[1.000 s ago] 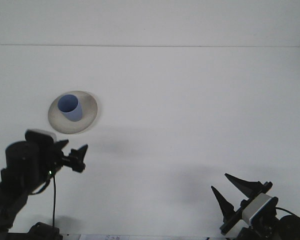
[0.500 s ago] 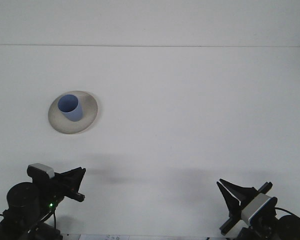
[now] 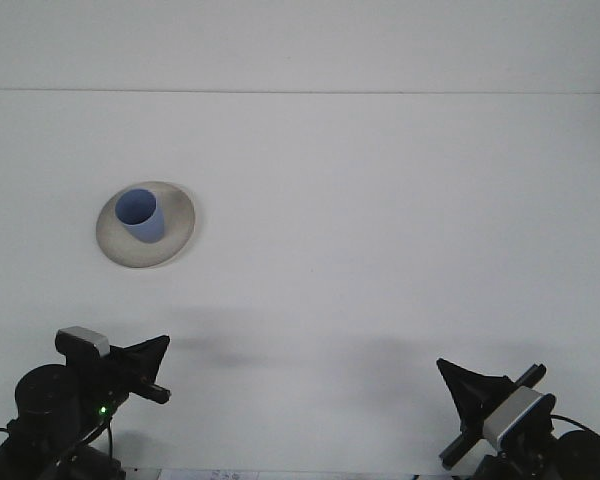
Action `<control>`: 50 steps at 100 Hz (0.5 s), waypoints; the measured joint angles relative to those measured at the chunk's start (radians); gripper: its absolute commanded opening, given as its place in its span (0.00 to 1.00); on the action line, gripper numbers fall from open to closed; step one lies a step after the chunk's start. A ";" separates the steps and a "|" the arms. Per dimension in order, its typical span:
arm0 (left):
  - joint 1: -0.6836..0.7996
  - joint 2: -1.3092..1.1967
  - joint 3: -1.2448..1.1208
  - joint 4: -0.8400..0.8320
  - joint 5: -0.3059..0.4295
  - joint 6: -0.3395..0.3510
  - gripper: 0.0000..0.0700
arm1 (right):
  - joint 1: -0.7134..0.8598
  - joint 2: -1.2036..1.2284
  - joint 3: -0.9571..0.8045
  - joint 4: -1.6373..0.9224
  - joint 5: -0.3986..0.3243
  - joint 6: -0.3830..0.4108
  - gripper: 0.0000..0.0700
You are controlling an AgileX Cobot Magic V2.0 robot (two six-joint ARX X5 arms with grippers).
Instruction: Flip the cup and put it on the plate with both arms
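Front view: left hand low at the near left edge of the bench, black fingers drawn together into one dark wedge pointing right, clamped on nothing, green light lit on the arm body behind. Hardly shifted from half a second ago, a touch lower at most; a second ago far higher and nearer the plate, fingers apart then. Right hand low at the near right corner, fingers closed into a single dark point aimed up and left, holding nothing, grey block of the wrist just behind. Spread wide a second ago, narrower half a second ago, now shut, the hand itself not moved. Further out, well apart from both hands: blue cup standing upright, mouth up, on the pale round plate in the left half of the bench, set toward the plate's far left side. Cup and plate unmoved across all three moments. Faint shadows of both arms on the white surface ahead of each hand.
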 measured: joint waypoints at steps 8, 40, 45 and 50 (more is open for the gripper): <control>0.000 0.000 0.000 0.000 0.000 0.000 0.02 | 0.000 0.000 0.000 0.000 0.000 0.000 0.01; 0.021 -0.005 -0.003 0.051 -0.015 0.043 0.02 | 0.000 0.000 0.000 0.000 0.000 0.000 0.01; 0.040 -0.014 -0.020 0.110 -0.015 0.092 0.02 | 0.000 0.000 0.000 0.000 0.000 0.000 0.01; 0.064 -0.035 -0.058 0.186 -0.017 0.149 0.02 | 0.000 0.000 0.000 0.000 0.000 0.000 0.01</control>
